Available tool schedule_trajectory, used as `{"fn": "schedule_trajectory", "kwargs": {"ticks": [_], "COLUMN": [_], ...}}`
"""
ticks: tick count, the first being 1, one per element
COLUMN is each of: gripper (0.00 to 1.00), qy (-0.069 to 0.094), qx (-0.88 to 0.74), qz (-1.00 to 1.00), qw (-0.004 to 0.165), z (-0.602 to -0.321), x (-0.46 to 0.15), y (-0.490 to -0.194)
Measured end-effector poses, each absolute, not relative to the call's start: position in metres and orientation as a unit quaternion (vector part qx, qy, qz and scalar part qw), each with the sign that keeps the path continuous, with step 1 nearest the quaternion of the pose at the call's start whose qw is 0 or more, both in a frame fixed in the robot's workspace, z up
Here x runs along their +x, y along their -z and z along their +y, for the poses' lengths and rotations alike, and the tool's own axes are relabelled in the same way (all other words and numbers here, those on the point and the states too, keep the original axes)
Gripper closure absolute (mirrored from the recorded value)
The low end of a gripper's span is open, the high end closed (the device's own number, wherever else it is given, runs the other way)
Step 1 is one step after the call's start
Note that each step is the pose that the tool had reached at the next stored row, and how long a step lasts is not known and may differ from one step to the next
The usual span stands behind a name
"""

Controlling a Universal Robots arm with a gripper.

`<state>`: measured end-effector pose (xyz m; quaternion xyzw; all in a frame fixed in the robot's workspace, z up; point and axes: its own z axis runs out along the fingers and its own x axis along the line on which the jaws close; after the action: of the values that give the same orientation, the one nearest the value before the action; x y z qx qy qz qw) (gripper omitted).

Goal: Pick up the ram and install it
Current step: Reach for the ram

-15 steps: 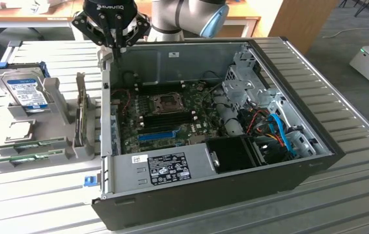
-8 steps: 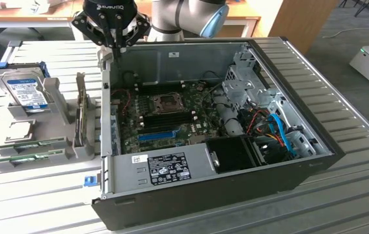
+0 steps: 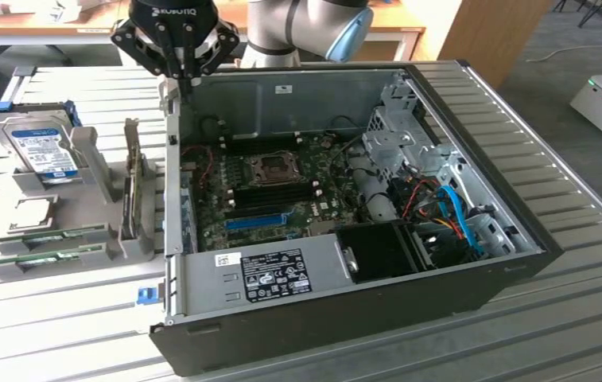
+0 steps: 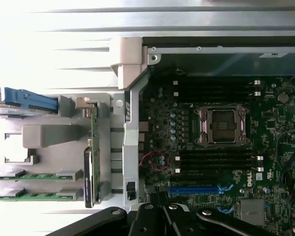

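Two ram sticks, long thin green boards, lie in a grey holder at the exterior view's left: one (image 3: pixel 52 236) (image 4: pixel 39 175) and a second (image 3: pixel 46 259) (image 4: pixel 37 196) beside it. My gripper (image 3: pixel 186 73) (image 4: pixel 162 216) hangs high over the rear left wall of the open computer case (image 3: pixel 179 199), far from both sticks. Its fingers are shut with nothing between them. The motherboard (image 3: pixel 269 187) lies inside the case. Its dark memory slots (image 3: pixel 269 196) (image 4: pixel 214 160) run beside the processor socket (image 3: pixel 275 165) (image 4: pixel 221 125).
The grey holder (image 3: pixel 78 263) also carries a hard drive (image 3: pixel 40 147), a loose processor chip (image 3: pixel 33 213) and an upright card (image 3: pixel 131 187) (image 4: pixel 93 128). A blue expansion slot (image 3: pixel 255 220) (image 4: pixel 194 189), cables (image 3: pixel 460 223) and a fan (image 3: pixel 386 251) crowd the case. All of it rests on a ribbed metal table (image 3: pixel 555 318).
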<state>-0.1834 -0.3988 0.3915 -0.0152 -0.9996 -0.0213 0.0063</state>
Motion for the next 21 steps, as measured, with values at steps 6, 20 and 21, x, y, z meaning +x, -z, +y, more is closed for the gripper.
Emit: {"fn": "schedule_trajectory", "kwargs": {"ticks": [6,20,21], "gripper": [0.90,0.90,0.90], "qy": [0.021,0.021,0.021], "qx": [0.016,0.019,0.019], "qz": [-1.000,-1.000,-1.000], "qw": [0.007,0.007,0.007], "z": [-0.399,-0.399,-0.399], "x": [-0.186,-0.194,-0.195], "y": [-0.391,-0.391,-0.391]}}
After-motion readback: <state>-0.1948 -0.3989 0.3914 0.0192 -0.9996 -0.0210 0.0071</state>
